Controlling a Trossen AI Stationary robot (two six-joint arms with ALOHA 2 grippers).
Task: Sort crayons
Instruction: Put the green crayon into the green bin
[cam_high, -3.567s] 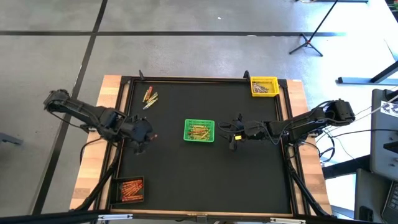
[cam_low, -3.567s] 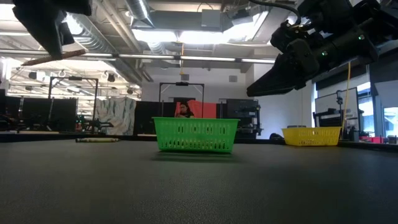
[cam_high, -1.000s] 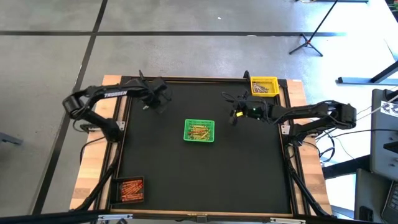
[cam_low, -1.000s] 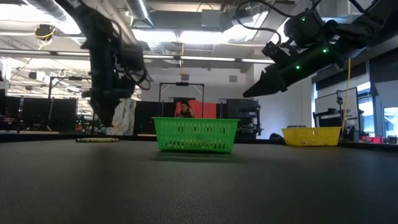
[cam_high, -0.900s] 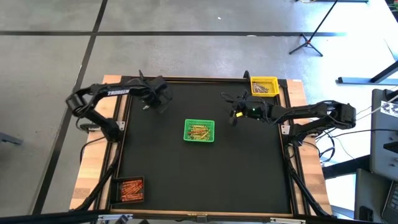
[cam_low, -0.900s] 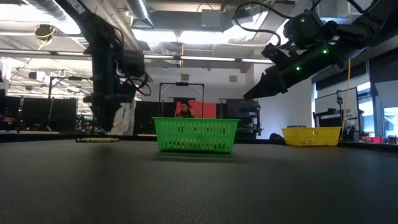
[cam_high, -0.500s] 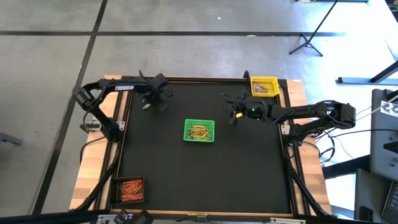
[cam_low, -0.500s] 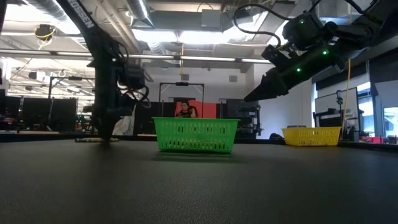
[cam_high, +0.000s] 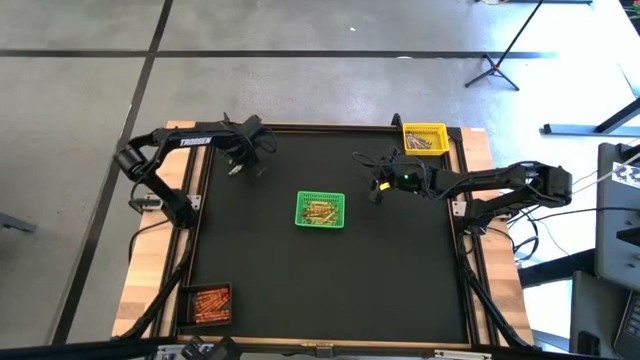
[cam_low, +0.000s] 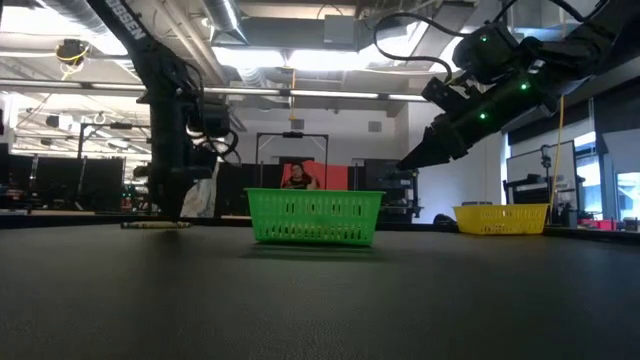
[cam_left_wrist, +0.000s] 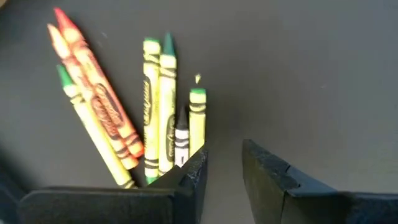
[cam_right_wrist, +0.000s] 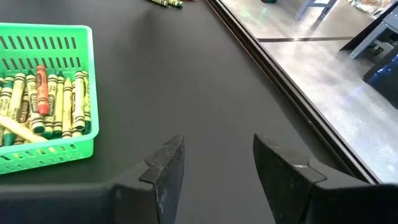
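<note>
Left claw (cam_left_wrist: 222, 165) parted beside thin paper-wrapped crayons (cam_left_wrist: 158, 118), black mat (cam_left_wrist: 298, 74)

table (cam_high: 400, 280) – matt black | crayons (cam_left_wrist: 155, 124) – paper-wrapped | green basket (cam_low: 314, 216) – plastic mesh

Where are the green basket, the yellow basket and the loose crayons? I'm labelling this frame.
green basket (cam_high: 299, 205): high view, left rim.
yellow basket (cam_high: 424, 128): high view, far rim.
loose crayons (cam_left_wrist: 150, 124): left wrist view, middle of a yellow-green crayon's wrapper.
</note>
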